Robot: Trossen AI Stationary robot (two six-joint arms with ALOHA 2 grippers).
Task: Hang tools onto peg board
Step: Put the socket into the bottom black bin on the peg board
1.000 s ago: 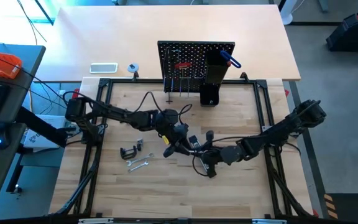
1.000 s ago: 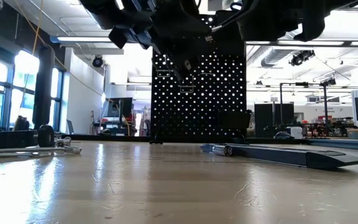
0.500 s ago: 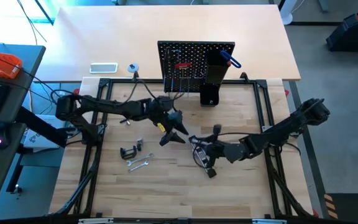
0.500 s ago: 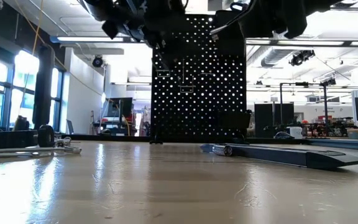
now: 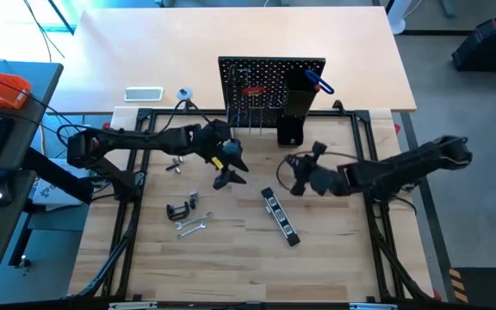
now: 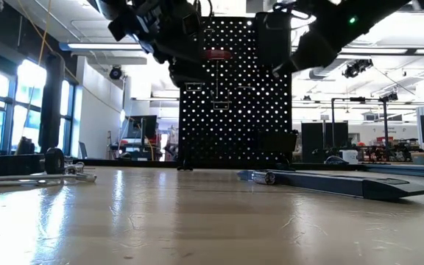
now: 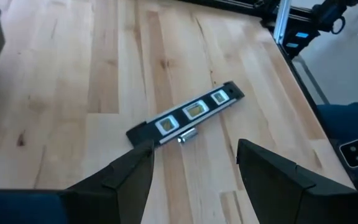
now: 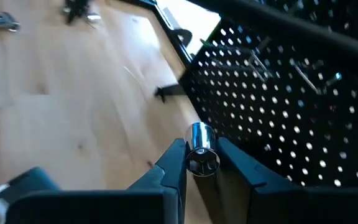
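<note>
- Since the earlier frame, both arms have moved back toward the far side of the table; we note the black-and-silver bar (image 5: 280,216) now lying on the wood, where the right arm was bent over it.
- Right gripper (image 5: 298,175): near the peg board (image 5: 257,73), clenched on a small silver cylindrical piece (image 8: 200,155); we cannot identify it further.
- Left gripper (image 5: 230,176): left of the bar, above the table, fingers (image 7: 129,174) spread and empty.
- Hung already, as far as we see: red-handled screwdriver (image 5: 252,89) on the board, blue-handled tool at the tall black box holder (image 5: 294,116), plus thin metal items on the hooks that we cannot name.
- Left on the table: the bar at centre; black C-clamp (image 5: 179,209) and two silver wrenches (image 5: 192,227) at near left; a small dark tool (image 5: 175,164) far left, too small to name.
- Our judgement: partly done, several tools outstanding.
</note>
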